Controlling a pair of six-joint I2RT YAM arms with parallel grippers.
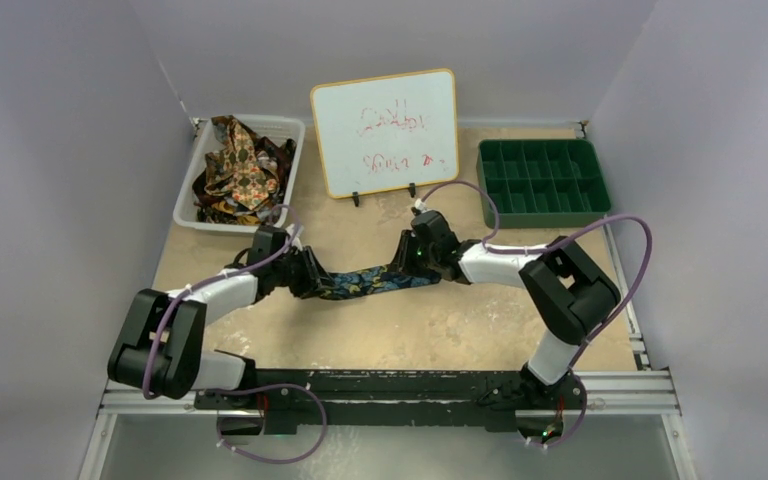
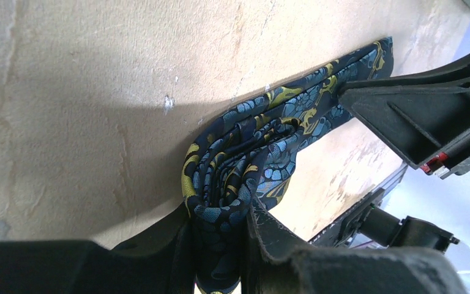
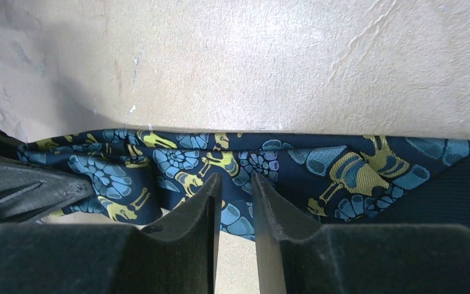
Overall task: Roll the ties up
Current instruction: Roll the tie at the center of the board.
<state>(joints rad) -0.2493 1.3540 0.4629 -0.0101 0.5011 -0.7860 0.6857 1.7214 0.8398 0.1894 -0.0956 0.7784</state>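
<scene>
WORKBENCH: The left gripper [image 2: 219, 214] is clamped on the bunched, folded-over end of a navy tie [image 2: 294, 104] printed in blue and gold, the cloth wadded tight between its jaws. From that grip the tie's long axis runs straight away across the table [image 1: 440, 330] to the right gripper [image 3: 234, 199], which faces the left one from further along the band. Seen from above, the strip lies crosswise between the two, angled slightly toward the far side at the right gripper's end. The right gripper's jaws stand a narrow slot apart over the tie's edge nearest its wrist, with printed cloth showing in the gap; whether they pinch it cannot be told. Its fingers [image 3: 190, 214] cross the band at right angles, and the fabric extends past them on both sides. Beyond the left gripper, a white bin [image 1: 188, 190] holds a heap of other ties [image 1: 240, 165] in brown, gold and red. A whiteboard [image 1: 385, 130] stands beyond the tie's middle, and a green divided tray [image 1: 545, 145] sits beyond the right gripper.
</scene>
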